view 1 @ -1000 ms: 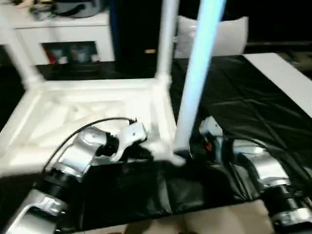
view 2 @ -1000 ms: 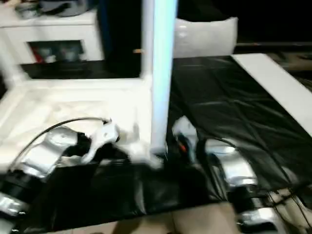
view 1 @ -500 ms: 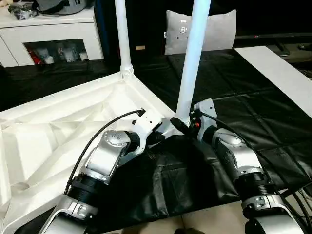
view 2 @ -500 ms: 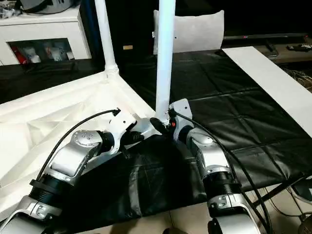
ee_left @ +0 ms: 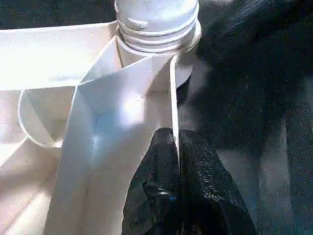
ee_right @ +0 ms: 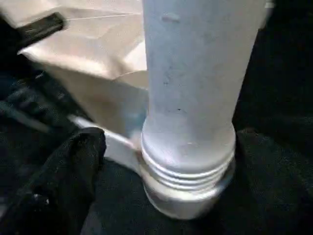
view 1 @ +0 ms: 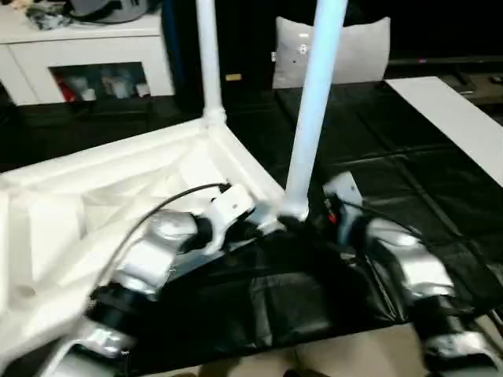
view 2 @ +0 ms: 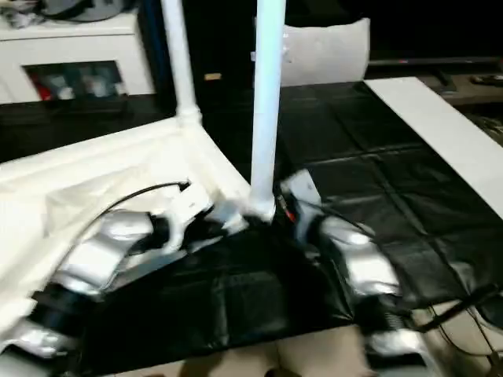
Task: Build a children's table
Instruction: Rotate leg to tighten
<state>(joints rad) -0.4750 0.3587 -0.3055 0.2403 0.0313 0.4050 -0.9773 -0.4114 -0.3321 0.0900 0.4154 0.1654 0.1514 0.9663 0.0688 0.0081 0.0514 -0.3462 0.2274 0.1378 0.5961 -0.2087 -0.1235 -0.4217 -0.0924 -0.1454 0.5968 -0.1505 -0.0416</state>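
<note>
Left gripper (ee_left: pixel 178 161) pinched tight on tabletop (view 1: pixel 118 196) rim, right gripper (ee_right: pixel 146 161) wide apart beside near leg (view 1: pixel 310 118); could tip over if bumped.

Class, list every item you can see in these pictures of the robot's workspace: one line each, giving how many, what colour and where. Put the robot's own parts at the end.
White plastic square tabletop: one, white, upside down on the black sheet, ribbed underside up.
Long white tube legs: two, white, upright in corner sockets, one at the near corner, one at the far corner.
Black sheet: one, black, spread under the work.
White cabinet: one, white, far left behind the tabletop.
White cushion: one, white, behind the legs.
White board: one, white, lying at far right.
Left gripper: one, black fingers, pinched on the tabletop's thin edge wall beside the near leg.
Right gripper: one, black fingers, spread either side of the near leg's base.
</note>
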